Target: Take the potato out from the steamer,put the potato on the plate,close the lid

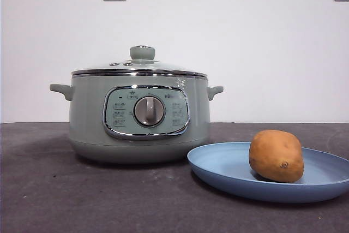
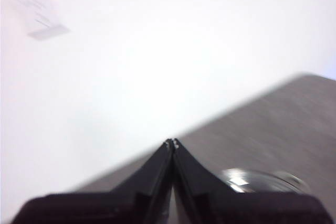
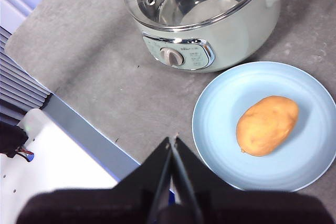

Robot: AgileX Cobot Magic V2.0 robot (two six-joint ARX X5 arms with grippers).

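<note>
Resting on the plate [image 1: 218,170] just right of the steamer [image 1: 87,118], the potato [image 1: 276,155] is lying delivered; the lid [image 1: 139,69] is sitting closed. Both tools, left [image 2: 172,141] and right [image 3: 172,140], are hanging pinched together, empty, seemingly finished.

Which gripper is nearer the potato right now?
Right, as far as the views show. The right gripper hangs above the table edge, near the plate holding the potato. The left gripper sees no potato.
</note>
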